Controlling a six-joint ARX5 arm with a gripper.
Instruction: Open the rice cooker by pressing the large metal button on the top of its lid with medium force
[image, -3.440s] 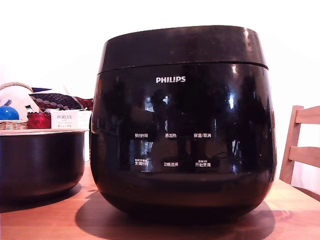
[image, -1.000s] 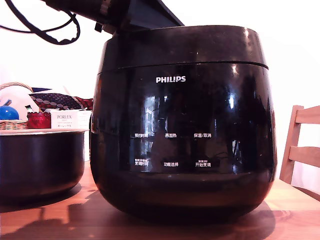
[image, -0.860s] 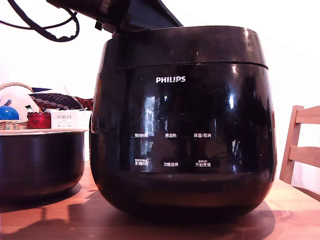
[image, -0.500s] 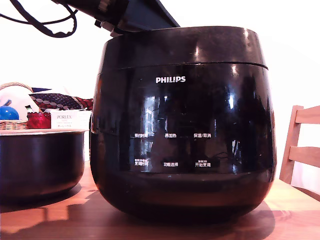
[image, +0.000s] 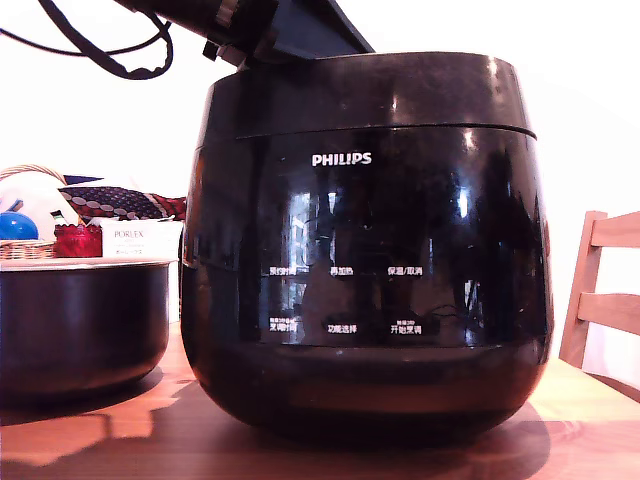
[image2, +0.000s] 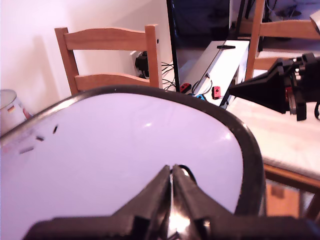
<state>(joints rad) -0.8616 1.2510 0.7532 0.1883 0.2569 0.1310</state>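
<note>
the rice cooker (image: 366, 270) fills the middle of the exterior view, a big glossy black rounded body standing on a wooden table (image: 590, 420), with "philips" in white across its front and two rows of small white chinese labels below that. its lid (image: 370, 92) is a black tapered cap, down on the body with only a thin seam between them; from the wrist view its top (image2: 125, 150) shows as a pale, shiny, washed-out surface inside a dark rim. on the exterior view's left stands a dark pot (image: 82, 320) with a pale rim, and behind it a white box (image: 128, 238) reading "porlex" beside a wicker basket (image: 28, 215). a wooden chair (image: 603, 295) stands at the exterior view's right, before a bright white wall. the gripper (image2: 171, 176) hangs over the lid top, its two black fingers pressed together with nothing between them.
</note>
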